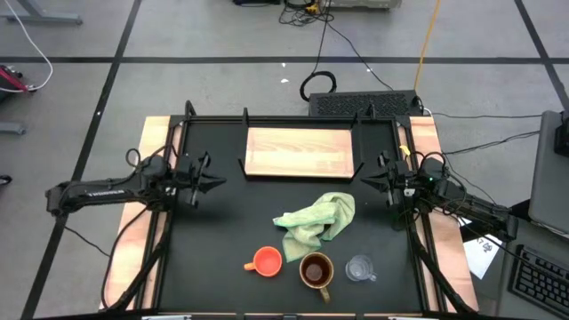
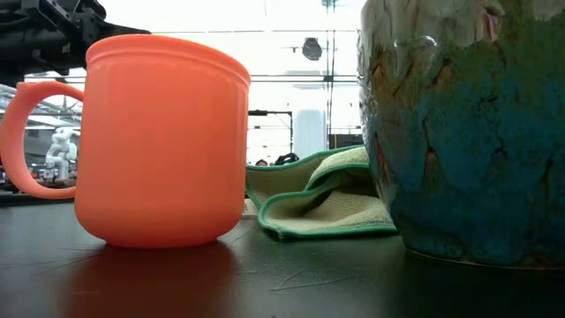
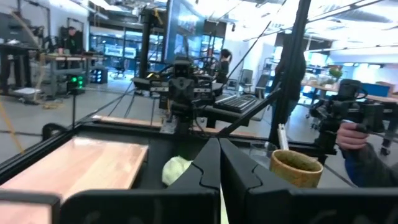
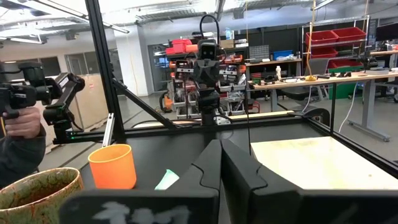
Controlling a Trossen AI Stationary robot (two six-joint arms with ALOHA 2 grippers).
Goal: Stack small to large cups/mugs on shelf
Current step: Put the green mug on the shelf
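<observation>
Shelf (image 1: 299, 152) at table's rear, cloth (image 1: 316, 219) before it, three cups (image 1: 315, 268) abreast nearest the front.

An orange cup (image 2: 163, 141) stood beside a glossy mug (image 2: 468, 132) on the table (image 2: 265, 283), green cloth (image 2: 322, 199) behind.

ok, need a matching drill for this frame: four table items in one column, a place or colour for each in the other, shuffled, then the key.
Items:
1. orange cup
2. brown mug
3. clear glass cup
4. wooden shelf board

Descriptions:
A. rightmost of the front row
B. at the back of the table, nothing on it
C. middle of the front row, dark inside
D. leftmost of the front row, beside the green cloth

Pairs: 1-D, 2-C, 3-A, 4-B
</observation>
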